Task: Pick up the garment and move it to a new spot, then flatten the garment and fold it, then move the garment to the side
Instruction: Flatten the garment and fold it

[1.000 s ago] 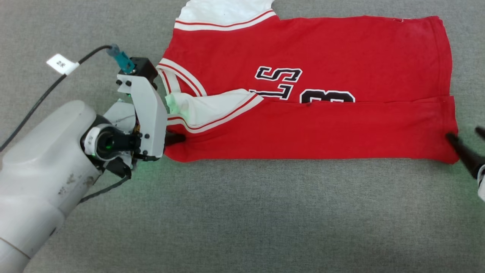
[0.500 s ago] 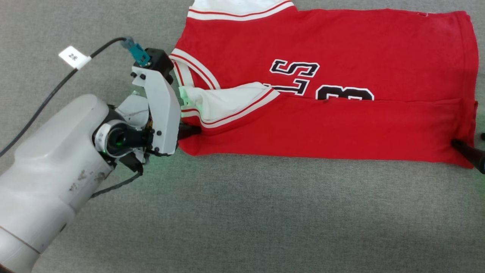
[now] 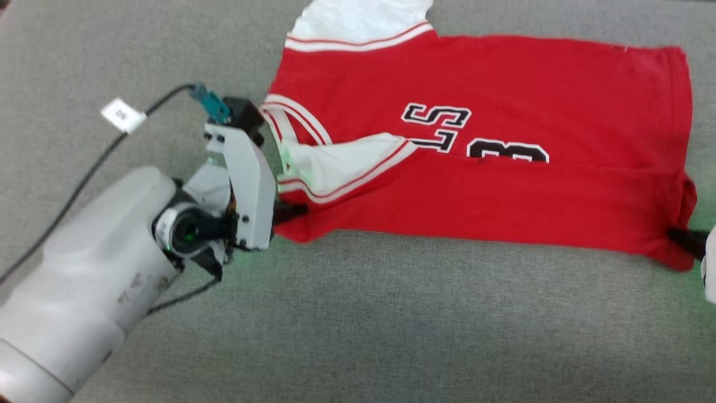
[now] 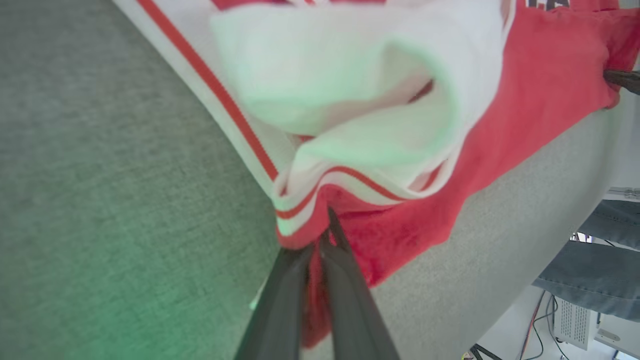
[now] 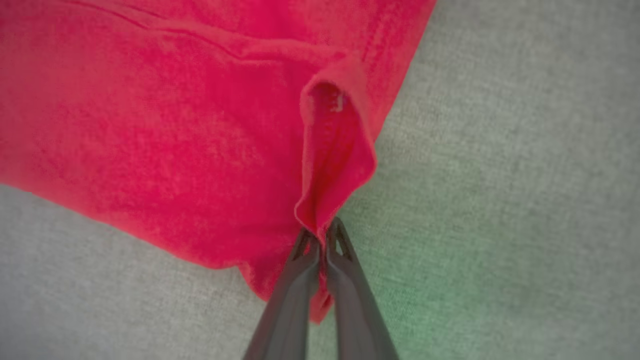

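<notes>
**Both grippers pinching the near corners of the folded jersey**

The red sports jersey, with white panels, red-and-white striped trim and black, white-outlined letters and a number, is lying spread on the grey felt-covered bench. It is stretching sideways across the upper half of the head view. Its near long edge is lying doubled over onto the body and covering the lower part of the lettering. A white sleeve panel is poking out of that fold at the left end.

The left gripper is reaching in from the left, with its pale wrist housing standing just beside the striped neckline. In the left wrist view, its jaws are clamping the red near-left corner of the jersey. Cloth is squeezed between the two dark fingers, leaving almost no gap, and the white sleeve fabric is bunching just above them.

The right gripper is coming in at the right edge of the head view, at the near-right corner. In the right wrist view, its jaws are closed tight around the red hem, which is puckering into a raised fold above the fingertips.

A black cable carrying a white tag is trailing across the bench from a teal plug on the left wrist.
</notes>
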You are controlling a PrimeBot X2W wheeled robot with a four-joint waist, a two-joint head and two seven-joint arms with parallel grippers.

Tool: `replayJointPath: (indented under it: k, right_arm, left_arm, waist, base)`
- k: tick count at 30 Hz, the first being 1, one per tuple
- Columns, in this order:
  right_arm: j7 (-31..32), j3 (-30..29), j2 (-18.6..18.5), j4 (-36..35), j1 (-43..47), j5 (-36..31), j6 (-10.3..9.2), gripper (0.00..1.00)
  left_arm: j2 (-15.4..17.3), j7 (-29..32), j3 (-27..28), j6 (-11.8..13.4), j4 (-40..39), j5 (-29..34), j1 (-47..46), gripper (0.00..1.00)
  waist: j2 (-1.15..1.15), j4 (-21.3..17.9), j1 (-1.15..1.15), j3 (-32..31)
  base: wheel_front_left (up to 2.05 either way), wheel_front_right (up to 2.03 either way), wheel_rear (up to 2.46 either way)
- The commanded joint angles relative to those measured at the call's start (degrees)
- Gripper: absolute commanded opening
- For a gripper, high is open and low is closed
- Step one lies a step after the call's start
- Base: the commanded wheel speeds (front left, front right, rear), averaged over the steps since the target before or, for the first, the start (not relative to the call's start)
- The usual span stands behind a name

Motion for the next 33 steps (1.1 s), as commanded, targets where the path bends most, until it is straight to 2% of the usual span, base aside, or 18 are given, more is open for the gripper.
replayJointPath:
  k: [1,6,10,15,23,28,29,30,31,32,33]
  right_arm:
    - [0.07,0.42,-0.39,0.67,2.65,0.34,0.00,0.00]
    - [-0.04,-0.64,-1.48,-0.97,6.19,1.64,0.00,0.00]
    - [-0.46,-1.99,-2.54,-3.21,9.69,2.77,0.00,0.00]
    - [-0.21,-3.40,-2.92,-5.86,13.67,3.13,0.00,0.00]
    - [1.26,-6.51,-2.55,-11.70,20.48,2.53,0.00,0.00]
    - [1.50,-8.44,-1.72,-13.96,22.42,1.83,0.00,0.00]
    - [1.30,-8.89,-1.45,-14.17,22.65,1.47,0.00,0.17]
    - [1.09,-9.37,-1.17,-14.28,22.64,1.11,0.00,0.43]
    - [0.67,-10.01,-0.80,-14.47,22.45,0.62,0.00,1.00]
    - [0.10,-10.55,-0.31,-14.70,22.22,0.21,0.00,1.00]
    - [-0.56,-11.06,0.10,-15.01,22.04,-0.26,0.00,1.00]
  left_arm:
    - [0.16,-0.79,-0.30,-0.50,-0.60,-0.68,2.84,0.00]
    - [2.85,-3.17,0.14,-0.85,-4.26,-1.02,6.38,0.00]
    - [5.82,-4.76,0.17,0.26,-9.47,-0.86,9.54,0.00]
    - [8.99,-6.54,0.32,2.26,-16.48,-1.02,13.01,0.00]
    - [14.81,-11.98,1.25,6.96,-28.17,-0.68,19.94,0.00]
    - [16.19,-15.18,1.63,9.27,-31.99,-0.60,23.11,0.00]
    - [16.29,-15.96,1.84,9.58,-32.41,-0.41,23.50,0.00]
    - [16.30,-17.02,2.15,9.75,-32.61,-0.05,23.89,0.14]
    - [16.21,-18.60,2.74,10.19,-32.71,0.20,24.14,0.47]
    - [15.94,-20.54,3.54,10.64,-32.61,0.11,24.66,0.95]
    - [15.63,-22.34,4.20,11.00,-32.64,0.05,25.41,1.00]
  waist:
    - [0.00,-0.02,0.00,-2.46]
    - [0.00,0.28,0.00,-5.03]
    - [0.00,0.47,0.00,-5.97]
    - [0.00,0.64,0.00,-6.32]
    - [0.00,0.37,0.00,-6.10]
    - [0.00,0.38,0.00,-6.38]
    - [0.00,0.44,0.00,-6.50]
    - [0.00,0.51,0.00,-6.71]
    - [0.00,0.56,0.00,-6.82]
    - [0.00,0.58,0.00,-6.98]
    - [0.00,0.61,0.00,-7.15]
  base:
    - [0.00,0.00,0.00]
    - [0.00,0.00,0.00]
    - [0.00,0.00,0.00]
    - [0.00,0.00,0.00]
    - [0.00,0.00,0.00]
    - [0.00,0.00,0.00]
    - [0.00,0.00,0.00]
    - [0.00,0.00,0.00]
    - [0.00,0.00,0.00]
    - [0.00,0.00,0.00]
    - [0.00,0.00,0.00]
